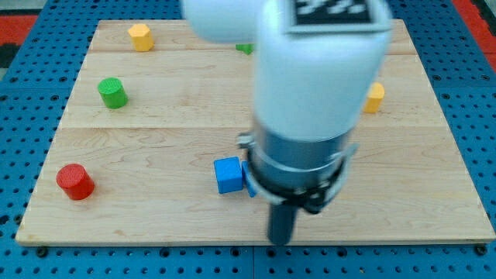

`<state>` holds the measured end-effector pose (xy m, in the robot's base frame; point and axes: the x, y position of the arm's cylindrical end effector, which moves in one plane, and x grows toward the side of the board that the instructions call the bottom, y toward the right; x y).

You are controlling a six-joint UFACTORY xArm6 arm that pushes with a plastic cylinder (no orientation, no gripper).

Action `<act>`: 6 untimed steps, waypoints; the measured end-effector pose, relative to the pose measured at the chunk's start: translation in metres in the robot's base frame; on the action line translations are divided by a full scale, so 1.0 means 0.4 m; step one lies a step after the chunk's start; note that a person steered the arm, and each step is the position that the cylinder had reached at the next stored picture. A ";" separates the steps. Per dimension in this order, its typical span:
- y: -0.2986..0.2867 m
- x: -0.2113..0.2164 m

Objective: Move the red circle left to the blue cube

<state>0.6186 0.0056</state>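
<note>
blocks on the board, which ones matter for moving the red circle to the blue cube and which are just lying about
For the job:
red circle, near the view's bottom left
blue cube, just left of the arm
my tip, right of the blue cube, far from the red circle

Lying about:
green cylinder
yellow block at the view's top left
yellow block at the right
green block, mostly hidden

Even bright overhead light, soft short shadows under blocks; the big white arm (318, 77) at frame centre is blurred, wooden board (155, 155) reasonably sharp.
</note>
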 end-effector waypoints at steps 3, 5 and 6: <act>-0.737 -0.162; -0.277 -0.169; -0.274 -0.169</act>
